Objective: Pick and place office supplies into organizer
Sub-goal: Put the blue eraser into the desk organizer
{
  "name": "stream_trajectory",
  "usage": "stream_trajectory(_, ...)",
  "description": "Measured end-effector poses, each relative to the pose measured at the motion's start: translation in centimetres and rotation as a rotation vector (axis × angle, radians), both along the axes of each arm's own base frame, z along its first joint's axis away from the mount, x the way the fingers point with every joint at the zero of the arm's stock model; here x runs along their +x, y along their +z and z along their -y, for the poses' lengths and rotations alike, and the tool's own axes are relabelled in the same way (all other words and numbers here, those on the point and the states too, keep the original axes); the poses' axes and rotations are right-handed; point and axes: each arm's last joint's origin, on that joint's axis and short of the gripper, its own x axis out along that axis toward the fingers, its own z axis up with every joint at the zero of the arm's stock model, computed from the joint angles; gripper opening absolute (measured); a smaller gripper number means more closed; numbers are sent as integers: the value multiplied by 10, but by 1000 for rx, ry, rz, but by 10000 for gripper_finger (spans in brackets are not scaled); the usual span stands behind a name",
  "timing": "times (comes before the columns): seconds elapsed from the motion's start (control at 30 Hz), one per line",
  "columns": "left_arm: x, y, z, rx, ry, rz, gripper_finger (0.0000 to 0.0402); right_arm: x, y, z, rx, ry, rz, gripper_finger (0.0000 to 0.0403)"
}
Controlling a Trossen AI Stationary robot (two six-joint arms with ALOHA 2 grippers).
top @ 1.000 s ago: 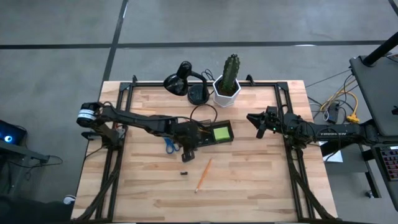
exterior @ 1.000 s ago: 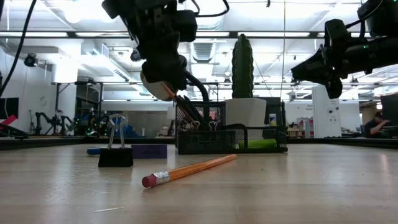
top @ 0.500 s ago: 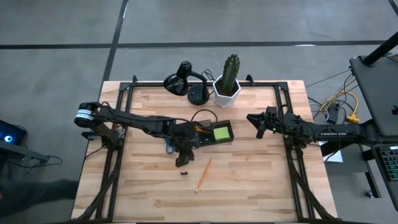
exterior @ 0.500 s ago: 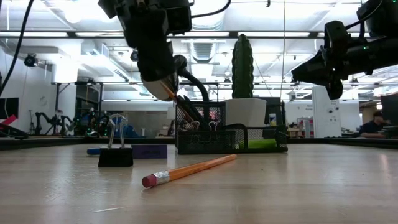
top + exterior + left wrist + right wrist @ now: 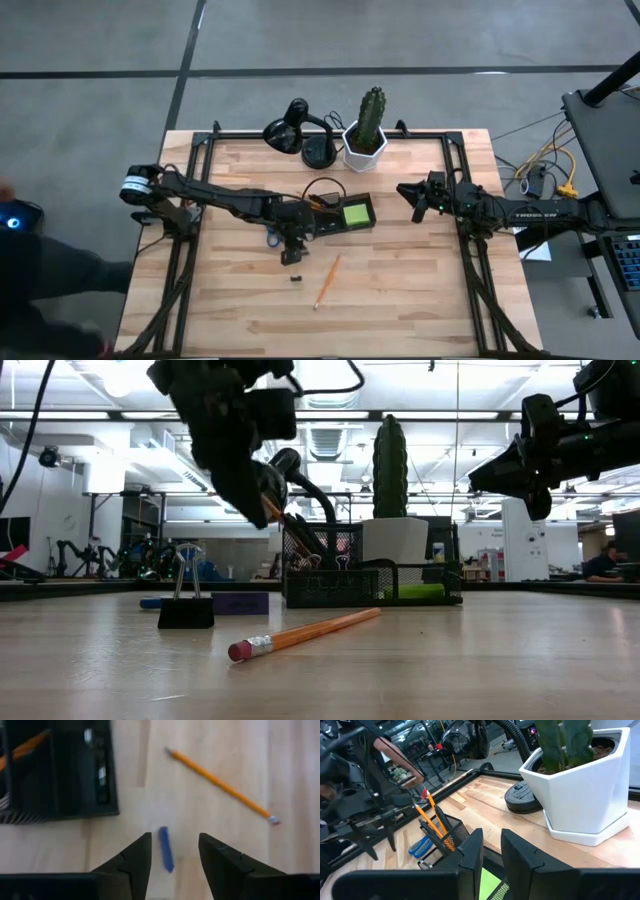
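Note:
My left gripper (image 5: 175, 838) hangs open over the bare table just near-left of the black mesh organizer (image 5: 338, 215), touching nothing. A small blue strip (image 5: 166, 849) lies on the wood below its fingers. Orange pencils (image 5: 280, 520) lean in the organizer's left compartment, and a lime-green sticky pad (image 5: 355, 213) fills its right one. Another orange pencil (image 5: 327, 280) lies flat nearer the front, with a black binder clip (image 5: 186, 608) beside it. Blue-handled scissors (image 5: 271, 236) lie under my left arm. My right gripper (image 5: 408, 198) waits above the table's right side, slightly open and holding nothing.
A black desk lamp (image 5: 296, 130) and a cactus in a white pot (image 5: 366, 140) stand at the far edge behind the organizer. Open wood lies across the near half of the table. A person shows at the high view's lower left, off the table.
My left gripper has let go of the orange pencil, which stays leaning in the organizer. It has drawn away from the organizer toward the table's near-left and has tipped a little.

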Motion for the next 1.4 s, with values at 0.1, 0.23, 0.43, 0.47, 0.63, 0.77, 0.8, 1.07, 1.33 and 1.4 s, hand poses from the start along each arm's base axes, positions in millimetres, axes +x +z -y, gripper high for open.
stream_trajectory(0.1, -1, -9, 0, -12, 34, -34, 150, 0, 0, 0, 0, 0, -4, 59)
stream_trajectory(0.23, 1, -23, 2, -40, 85, -91, 150, 0, 0, 0, 0, -1, -4, 59)
stream_trajectory(0.43, 6, -33, 11, -41, 59, -111, 150, 0, -1, 0, 1, -1, -8, 59)
stream_trajectory(0.47, 7, -36, 13, -40, 57, -119, 150, 0, -1, 0, 1, -2, -10, 59)
stream_trajectory(0.63, 9, -47, 16, -43, 70, -162, 150, 0, -3, 0, 4, -1, -29, 59)
stream_trajectory(0.77, 11, -56, 16, -36, 74, -190, 151, 0, -3, 0, 4, -1, -28, 59)
stream_trajectory(0.8, 11, -59, 16, -35, 74, -197, 151, 0, -3, 0, 5, -2, -28, 59)
stream_trajectory(1.07, 14, -71, 17, -39, 99, -238, 151, 0, -3, 0, 5, -2, -26, 59)
stream_trajectory(1.33, 16, -70, 17, -43, 100, -213, 151, 0, -3, 0, 7, -2, -25, 59)
stream_trajectory(1.4, 17, -70, 17, -46, 99, -204, 151, 0, -3, 0, 7, -2, -25, 59)
